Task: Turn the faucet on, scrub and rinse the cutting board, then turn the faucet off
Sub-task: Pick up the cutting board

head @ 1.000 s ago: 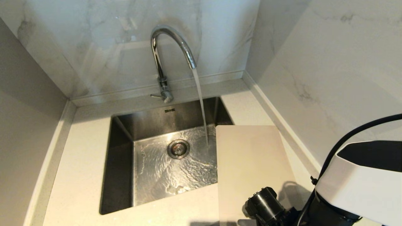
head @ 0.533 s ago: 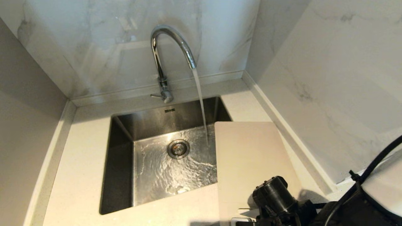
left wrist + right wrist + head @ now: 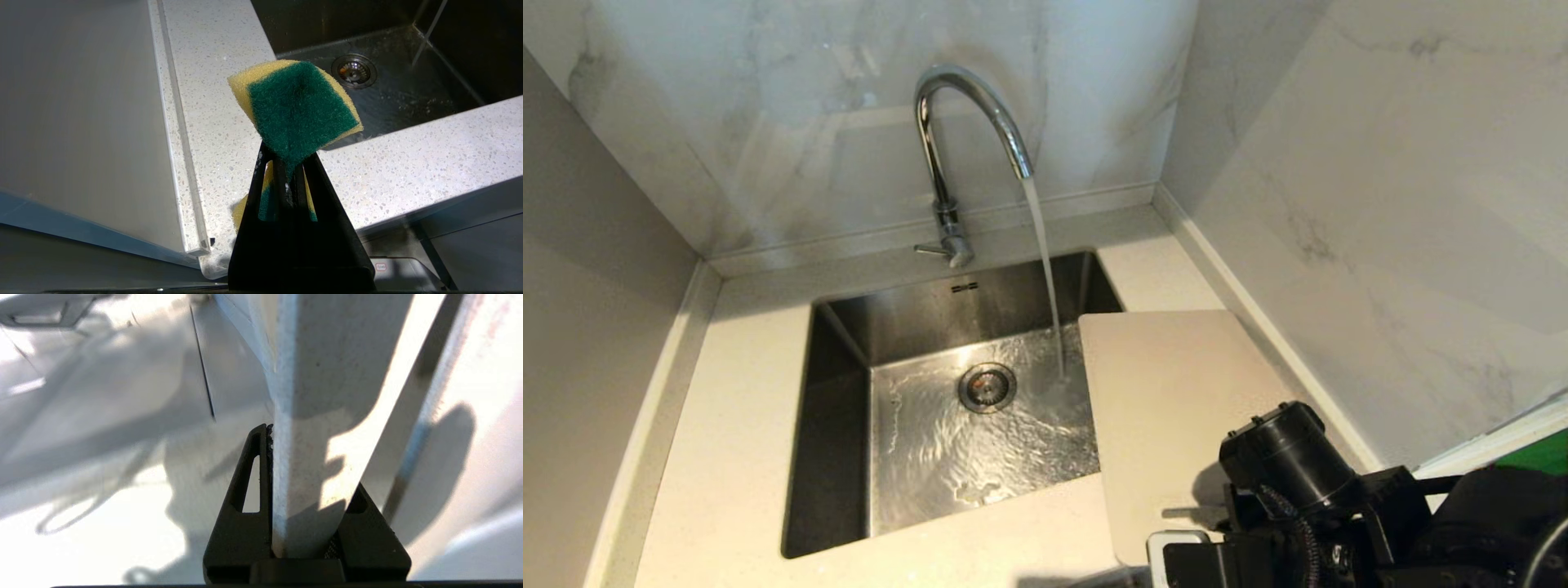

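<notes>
— Over the sink (image 3: 833,457), what's running?
— Water falls from the faucet (image 3: 964,106) just beside my cutting board's (image 3: 1168,408) corner. My right gripper (image 3: 304,522) has its jaws clamped on that board's near edge; it overhangs the basin from the table (image 3: 727,457).
— And your left?
— My left gripper (image 3: 286,179) squeezes a sponge (image 3: 296,106).

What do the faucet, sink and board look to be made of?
Faucet: polished chrome-like metal, mirror reflections. Sink: brushed stainless steel by its look, dull grey sheen. Board: probably plastic, a thin, matte, beige sheet with rounded corners.
</notes>
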